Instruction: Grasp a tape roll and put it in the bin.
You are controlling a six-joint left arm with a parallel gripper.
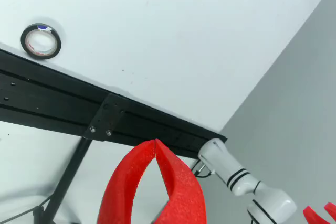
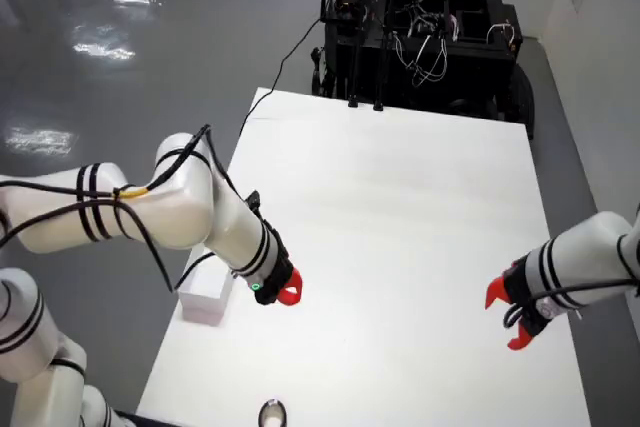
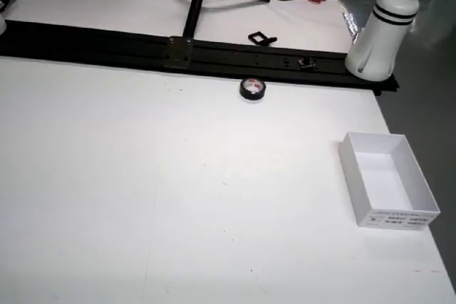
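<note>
White desk fills most of the view from above, with grey polished floor around it and a black rack of wiring at its far end. The working arm reaches in from the left of this view, its red gripper hanging above the desk surface with nothing in it; whether the jaws are spread cannot be told from here. Just behind it, near the desk's left edge, sits the white bin. A tape roll lies at the near edge, well apart from the gripper. A second arm with red fingers stands at the right.

Riding on the gripper, the next view shows the two red fingers meeting at their tips, so the jaws are pressed together and hold nothing. The tape roll lies flat on the white surface, just beside a black rail.

From the side, the tape roll rests against the black rail, and the open-topped bin stands well apart from it, near the desk's right edge.
</note>
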